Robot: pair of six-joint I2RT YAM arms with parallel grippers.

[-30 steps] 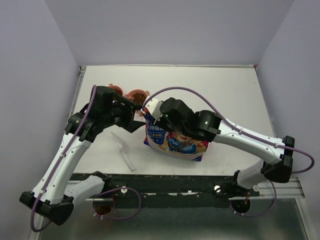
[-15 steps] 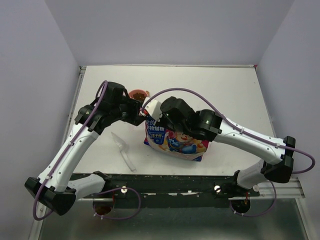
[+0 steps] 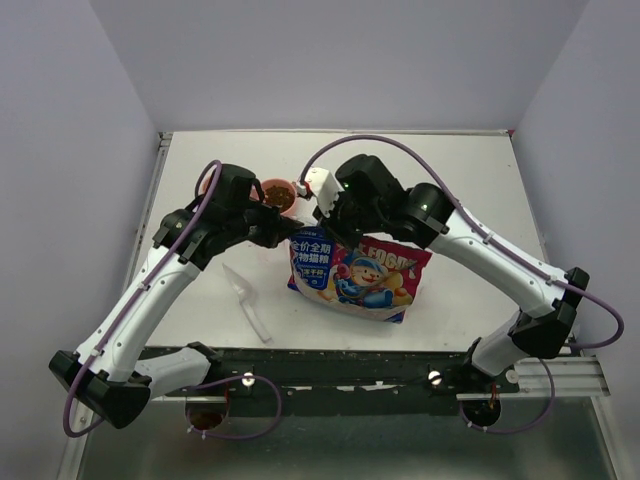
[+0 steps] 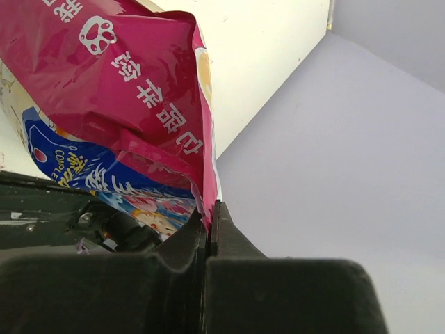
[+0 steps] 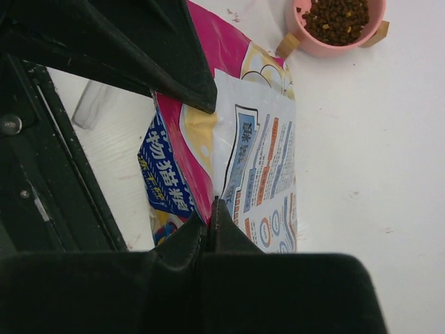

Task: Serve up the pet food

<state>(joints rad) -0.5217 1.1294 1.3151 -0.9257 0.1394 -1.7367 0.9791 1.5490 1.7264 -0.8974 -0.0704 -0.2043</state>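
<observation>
While both pairs of fingers sit pressed together, the left gripper (image 4: 208, 219) pinches the pink bag's (image 4: 132, 104) edge and the right gripper (image 5: 211, 219) pinches another part of that edge. The pet food (image 5: 338, 17) fills a pink bowl (image 5: 318, 44) at the upper right of the right wrist view, just beside the bag's corner.

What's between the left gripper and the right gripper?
The top edge of the pink bag; the right wrist view shows it spanning from the right gripper to the left gripper, both shut on it.

Pink bag (image 3: 360, 275), clear scoop (image 3: 248, 300), pink bowl (image 5: 334, 50), white table (image 3: 460, 175)
</observation>
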